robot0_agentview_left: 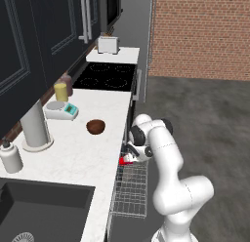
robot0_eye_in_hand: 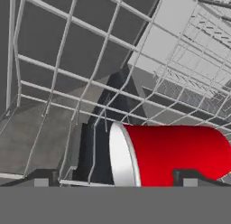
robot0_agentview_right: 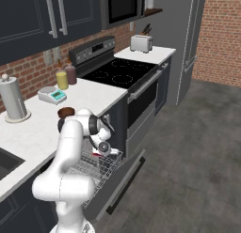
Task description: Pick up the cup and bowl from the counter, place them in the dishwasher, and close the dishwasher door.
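Observation:
The red cup (robot0_eye_in_hand: 173, 153) lies on its side in the dishwasher's grey wire rack (robot0_eye_in_hand: 67, 60), pale rim toward the left of the hand view. My gripper (robot0_eye_in_hand: 115, 181) hangs just over it, open, with the fingertips (robot0_eye_in_hand: 41, 181) spread wide; the left one stands well off the cup. From the base views the cup (robot0_agentview_left: 125, 161) (robot0_agentview_right: 96, 153) is a red spot under the gripper (robot0_agentview_left: 130, 154) (robot0_agentview_right: 102, 150) at the rack's (robot0_agentview_left: 131, 192) (robot0_agentview_right: 101, 170) inner end. The brown bowl (robot0_agentview_left: 95, 126) (robot0_agentview_right: 66, 112) sits on the white counter (robot0_agentview_left: 73, 155) (robot0_agentview_right: 33, 128). The dishwasher door (robot0_agentview_right: 117, 182) hangs open.
On the counter stand a white-and-teal scale (robot0_agentview_left: 62, 110), a yellow jar (robot0_agentview_left: 61, 91), a paper-towel roll (robot0_agentview_left: 35, 125) and a white bottle (robot0_agentview_left: 10, 157). A dark sink (robot0_agentview_left: 39, 211) lies near me. The black stove (robot0_agentview_left: 105, 75) and a toaster (robot0_agentview_left: 108, 44) are further along.

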